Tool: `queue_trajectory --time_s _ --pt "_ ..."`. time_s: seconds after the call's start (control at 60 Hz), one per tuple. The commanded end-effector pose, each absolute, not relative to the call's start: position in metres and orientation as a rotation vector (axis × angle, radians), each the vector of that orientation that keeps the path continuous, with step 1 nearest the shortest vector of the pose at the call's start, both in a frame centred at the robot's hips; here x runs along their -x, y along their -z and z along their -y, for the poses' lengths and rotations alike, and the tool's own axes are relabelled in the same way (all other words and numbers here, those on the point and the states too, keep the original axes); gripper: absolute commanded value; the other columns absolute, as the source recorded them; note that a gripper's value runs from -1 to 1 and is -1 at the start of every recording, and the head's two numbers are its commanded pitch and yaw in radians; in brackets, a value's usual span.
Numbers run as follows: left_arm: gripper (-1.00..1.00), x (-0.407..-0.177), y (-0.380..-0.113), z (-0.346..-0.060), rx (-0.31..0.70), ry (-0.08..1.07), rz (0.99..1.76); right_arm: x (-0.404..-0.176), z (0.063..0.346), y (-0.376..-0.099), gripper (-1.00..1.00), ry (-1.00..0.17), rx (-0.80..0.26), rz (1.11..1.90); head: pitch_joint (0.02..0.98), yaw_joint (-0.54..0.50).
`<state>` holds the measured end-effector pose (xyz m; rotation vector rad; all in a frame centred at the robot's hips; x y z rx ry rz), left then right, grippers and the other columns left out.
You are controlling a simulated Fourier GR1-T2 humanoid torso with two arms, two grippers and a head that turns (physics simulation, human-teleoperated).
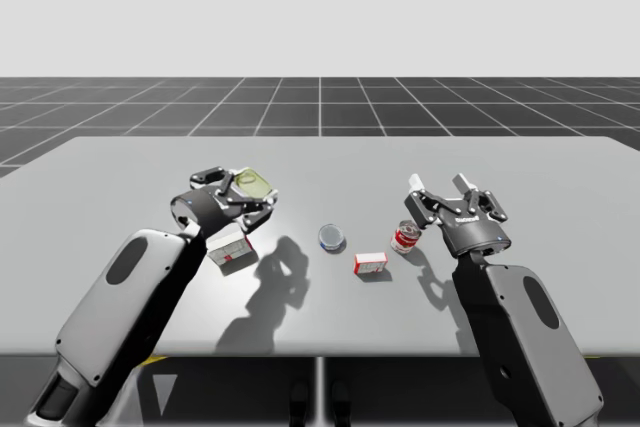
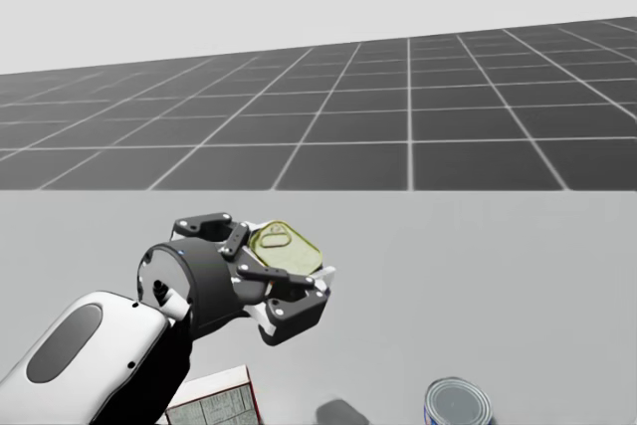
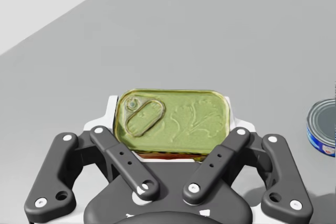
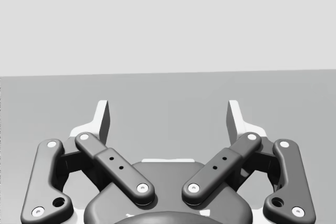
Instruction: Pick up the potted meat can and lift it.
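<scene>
Two fingers [image 3: 111,111] of my left jaws clamp the potted meat can [image 3: 173,124] at its short ends, its long axis spanning the gap. It looks clear of the desk [image 1: 560,207]. My right jaws gape wide, empty, well apart.

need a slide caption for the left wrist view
Left gripper shut on the gold-topped potted meat can; a blue can stands beside the gripper on the table.
</scene>
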<state>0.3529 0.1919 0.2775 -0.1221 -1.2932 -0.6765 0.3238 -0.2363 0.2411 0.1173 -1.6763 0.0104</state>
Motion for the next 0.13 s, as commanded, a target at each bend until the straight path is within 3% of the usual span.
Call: queue_trajectory --time_s 0.017,0.133 --pt "1.00 -0.358 -0.340 -0.186 0.204 0.659 1.472 -0.324 0.236 -0.241 -1.00 -0.011 -0.127 1.674 0.442 0.19" --pt "1.00 -0.353 -0.364 -0.188 0.200 0.610 1.553 -0.324 0.236 -0.240 -1.00 -0.017 -0.134 1.676 0.444 0.20"
